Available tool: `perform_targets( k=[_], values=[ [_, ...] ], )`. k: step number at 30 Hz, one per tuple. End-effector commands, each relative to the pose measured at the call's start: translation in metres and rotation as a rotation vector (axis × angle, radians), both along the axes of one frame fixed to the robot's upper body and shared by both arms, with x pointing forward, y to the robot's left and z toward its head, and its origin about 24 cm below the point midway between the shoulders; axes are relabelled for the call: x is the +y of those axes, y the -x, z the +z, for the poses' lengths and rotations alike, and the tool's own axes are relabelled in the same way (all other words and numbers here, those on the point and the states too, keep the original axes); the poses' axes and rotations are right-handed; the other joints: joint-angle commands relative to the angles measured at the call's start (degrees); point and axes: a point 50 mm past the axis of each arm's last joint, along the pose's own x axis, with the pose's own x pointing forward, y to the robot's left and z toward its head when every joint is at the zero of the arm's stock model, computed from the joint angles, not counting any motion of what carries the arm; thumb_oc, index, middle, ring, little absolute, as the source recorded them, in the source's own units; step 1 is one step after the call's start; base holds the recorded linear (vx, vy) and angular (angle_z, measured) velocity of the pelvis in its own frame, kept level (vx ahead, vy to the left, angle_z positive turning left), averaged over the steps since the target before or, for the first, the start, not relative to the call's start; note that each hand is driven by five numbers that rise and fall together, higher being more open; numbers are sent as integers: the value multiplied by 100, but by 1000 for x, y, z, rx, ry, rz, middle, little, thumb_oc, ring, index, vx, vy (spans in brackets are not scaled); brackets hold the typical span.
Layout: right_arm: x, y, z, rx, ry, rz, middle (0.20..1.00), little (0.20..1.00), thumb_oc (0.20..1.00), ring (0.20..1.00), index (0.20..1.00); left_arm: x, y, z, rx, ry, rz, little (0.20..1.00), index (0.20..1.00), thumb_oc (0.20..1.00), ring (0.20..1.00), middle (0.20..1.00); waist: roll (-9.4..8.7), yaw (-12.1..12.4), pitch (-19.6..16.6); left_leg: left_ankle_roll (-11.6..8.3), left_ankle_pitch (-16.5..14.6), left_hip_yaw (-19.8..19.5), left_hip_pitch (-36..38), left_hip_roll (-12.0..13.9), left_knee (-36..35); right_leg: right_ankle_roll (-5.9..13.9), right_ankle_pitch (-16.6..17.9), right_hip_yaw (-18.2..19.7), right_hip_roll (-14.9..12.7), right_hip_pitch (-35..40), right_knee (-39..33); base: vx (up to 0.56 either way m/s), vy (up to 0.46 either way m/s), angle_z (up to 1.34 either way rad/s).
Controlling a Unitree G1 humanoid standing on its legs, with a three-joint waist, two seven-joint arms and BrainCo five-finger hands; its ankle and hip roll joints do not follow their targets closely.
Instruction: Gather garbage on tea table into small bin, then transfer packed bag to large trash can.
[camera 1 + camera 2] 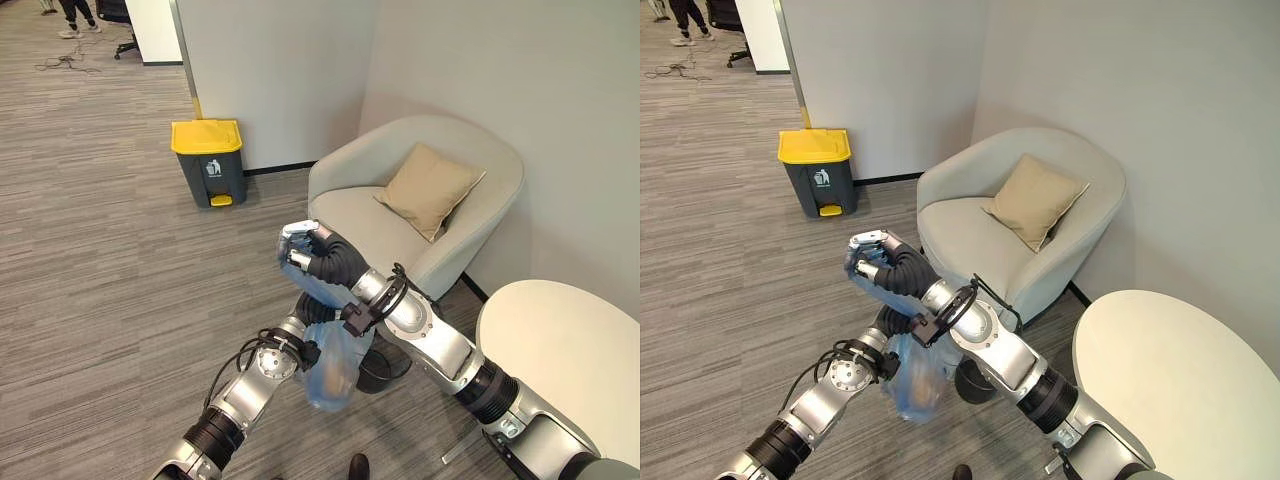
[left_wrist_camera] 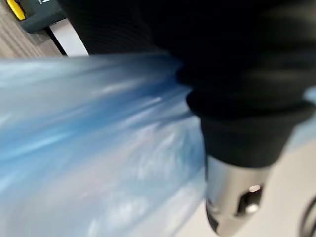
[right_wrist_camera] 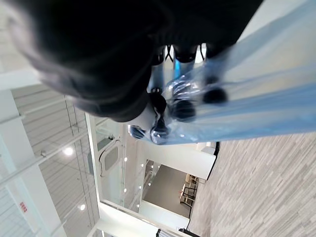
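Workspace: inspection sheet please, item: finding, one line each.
Surface: grey wood-look floor; edge of a round white table at the lower right, its visible part bare.
Job's things: blue plastic bag, filled, held up off the floor; grey trash can with yellow lid standing shut by the wall.
Clutter: nothing seen.
Hands: right hand curled round the stretched top of the bag; left hand at the bag, state unclear.
Cables: a tangle on the floor far off; black ones on both arms near the wrists.
Surroundings: beige armchair with tan cushion in the corner; a person's legs far off.
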Motion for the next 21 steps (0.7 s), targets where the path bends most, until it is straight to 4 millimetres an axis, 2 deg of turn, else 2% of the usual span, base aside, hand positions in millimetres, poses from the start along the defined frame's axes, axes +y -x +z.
perform_targets(
  k=[1,4,5,6,13,14,15,17,18,19,21],
  values=[
    [15,10,68,-175,-244,102,200,200,200,200,200,-23,-17,10,-57,-54,-66,1000,1000,1000,1000,1000,32,40,52,-44,-350,-205,-216,30,21,343,-1245,-166,-19,417,321,0,0,0],
    [16,12,69,-170,-251,116,200,200,200,200,200,-25,-19,6,-43,-87,-73,1000,1000,1000,1000,1000,40,14,39,-41,-352,-206,-210,30,16,345,-1244,-162,-17,411,327,0,0,0],
    [17,12,70,-168,-253,121,200,200,200,200,200,-26,-20,5,-41,-94,-77,278,278,278,278,278,48,-1,35,-40,-353,-202,-205,30,14,347,-1242,-161,-20,411,324,0,0,0],
    [16,12,70,-168,-255,124,200,200,200,200,200,-27,-21,7,-46,-88,-74,200,200,200,200,200,54,-12,33,-42,-352,-196,-204,31,10,349,-1240,-163,-23,410,321,0,0,0],
    [12,14,61,-138,-240,133,200,200,200,200,200,-22,-25,29,-113,24,-42,200,200,200,200,200,101,-57,13,-40,-355,-179,-172,26,3,351,-1238,-165,-41,436,316,0,0,0],
    [11,13,54,-129,-214,129,200,200,200,200,200,-18,-26,40,-149,76,-34,200,200,200,200,200,110,-56,17,-44,-352,-180,-166,20,-3,351,-1241,-167,-42,445,306,31,12,0],
    [6,11,45,-175,-119,95,200,200,200,200,200,-13,-26,53,-189,139,-23,200,200,200,200,200,115,-55,14,-46,-354,-201,-166,15,2,351,-1250,-172,-48,452,306,32,10,0],
    [-2,9,40,-256,-11,38,200,200,200,200,200,-7,-24,60,-213,190,-4,200,200,200,200,200,125,-57,15,-44,-358,-211,-160,13,1,356,-1253,-173,-53,457,306,16,2,0],
    [-2,9,39,-256,-11,38,200,200,200,200,200,-7,-24,60,-212,190,-4,200,200,200,200,200,128,-57,13,-44,-359,-211,-158,14,0,357,-1253,-173,-53,459,305,0,0,0],
    [-15,8,43,-435,130,-55,1000,1000,1000,1000,1000,1,-21,62,-217,228,19,200,200,200,200,200,138,-65,6,-40,-359,-220,-154,9,-12,365,-1262,-177,-56,466,300,36,-7,3],
    [-36,12,49,-637,273,-172,1000,1000,1000,1000,1000,18,-15,56,-197,251,83,200,200,200,200,200,161,-118,-17,-33,-362,-208,-130,6,-25,388,-1250,-168,-60,479,279,41,-13,3]
  ],
)
